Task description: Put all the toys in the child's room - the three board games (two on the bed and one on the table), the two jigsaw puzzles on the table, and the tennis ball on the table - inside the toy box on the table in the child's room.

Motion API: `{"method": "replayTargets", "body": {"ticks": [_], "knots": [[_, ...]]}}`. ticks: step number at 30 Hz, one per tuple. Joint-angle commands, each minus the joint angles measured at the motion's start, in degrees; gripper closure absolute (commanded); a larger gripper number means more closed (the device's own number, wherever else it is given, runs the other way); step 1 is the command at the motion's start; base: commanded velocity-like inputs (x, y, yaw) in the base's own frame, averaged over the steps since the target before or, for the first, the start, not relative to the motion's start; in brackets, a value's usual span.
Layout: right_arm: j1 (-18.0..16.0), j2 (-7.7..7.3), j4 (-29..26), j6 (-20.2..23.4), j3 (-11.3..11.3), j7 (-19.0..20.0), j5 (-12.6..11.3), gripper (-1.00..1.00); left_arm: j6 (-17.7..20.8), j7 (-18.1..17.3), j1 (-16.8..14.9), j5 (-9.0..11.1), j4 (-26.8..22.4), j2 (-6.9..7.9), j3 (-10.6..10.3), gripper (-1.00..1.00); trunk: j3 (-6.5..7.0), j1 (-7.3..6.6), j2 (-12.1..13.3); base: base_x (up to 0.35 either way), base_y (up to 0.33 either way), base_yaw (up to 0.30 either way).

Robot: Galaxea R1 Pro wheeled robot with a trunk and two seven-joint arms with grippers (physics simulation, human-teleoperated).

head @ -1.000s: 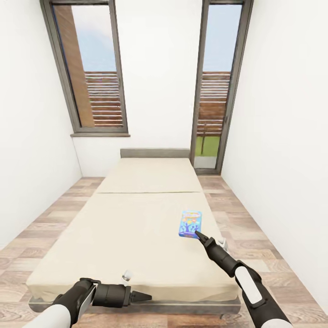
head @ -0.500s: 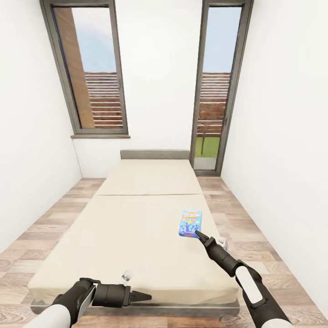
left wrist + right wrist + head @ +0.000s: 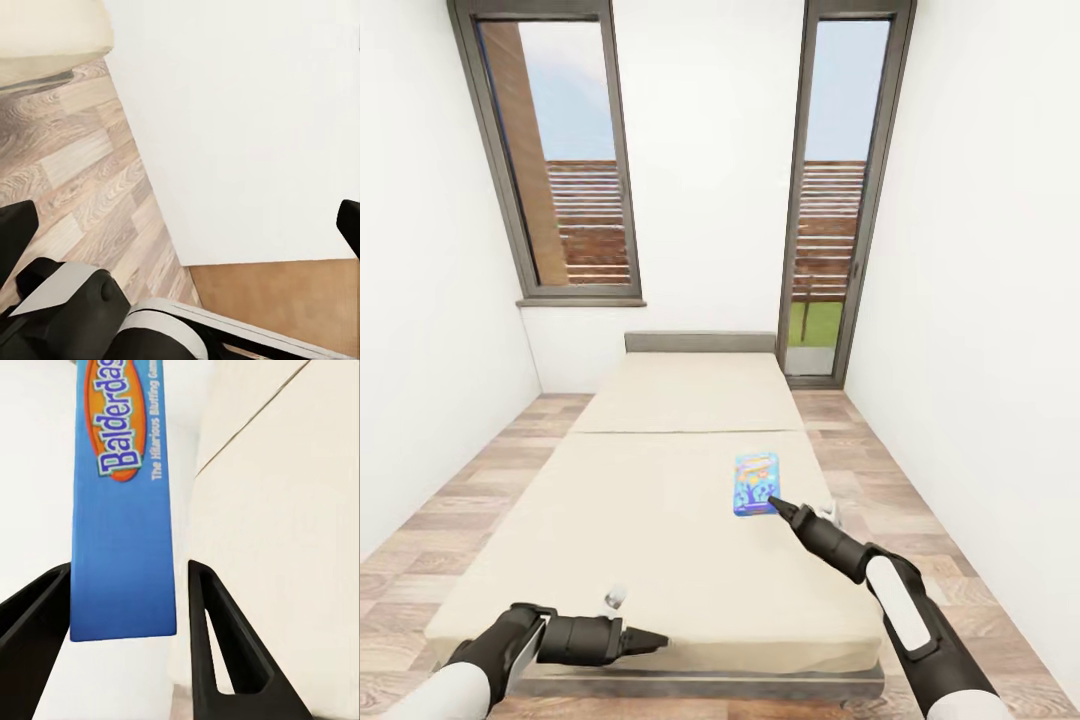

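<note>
A small blue board game (image 3: 756, 483) is held above the beige mattress of the bed (image 3: 660, 500), toward its right side. My right gripper (image 3: 775, 505) reaches its near edge. In the right wrist view the blue board game (image 3: 124, 510), printed "Balderdash", stands edge-on between the two black fingers (image 3: 217, 645), and my right gripper (image 3: 129, 568) is shut on it. My left gripper (image 3: 650, 640) hangs over the bed's near edge; in the left wrist view my left gripper (image 3: 187, 214) is open, holding nothing. The other games, puzzles, ball, toy box and table are out of view.
The bed fills the middle of a narrow white room, with wood floor (image 3: 920, 480) strips on both sides. A window (image 3: 555, 150) is in the far wall at the left and a glass door (image 3: 830, 200) at the right.
My right gripper and the blue board game have shifted together to the left and slightly farther up the mattress. My left arm has drifted a little left.
</note>
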Motion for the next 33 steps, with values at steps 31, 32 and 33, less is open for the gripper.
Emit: {"method": "replayTargets", "body": {"ticks": [31,32,33], "knots": [[0.1,0.54,-3.6,7.4,-0.6,-7.1,-1.1,1.0,6.4,-8.0,-0.5,-0.8,-9.6,21.23,1.6,-1.0,5.51,-6.82,12.4,0.0,0.0,0.017],[0.1,0.57,-3.6,7.4,-0.5,-7.2,-1.1,1.0,6.4,-8.0,-0.6,-0.7,-9.6,21.71,2.9,-1.0,5.69,-7.04,12.8,0.0,0.0,0.239],[0.1,0.61,-3.6,7.3,-0.5,-7.2,-1.1,1.0,6.4,-8.0,-0.6,-0.7,-9.7,22.0,4.4,-1.0,5.69,-7.04,12.8,0.0,0.0,0.257]]}}
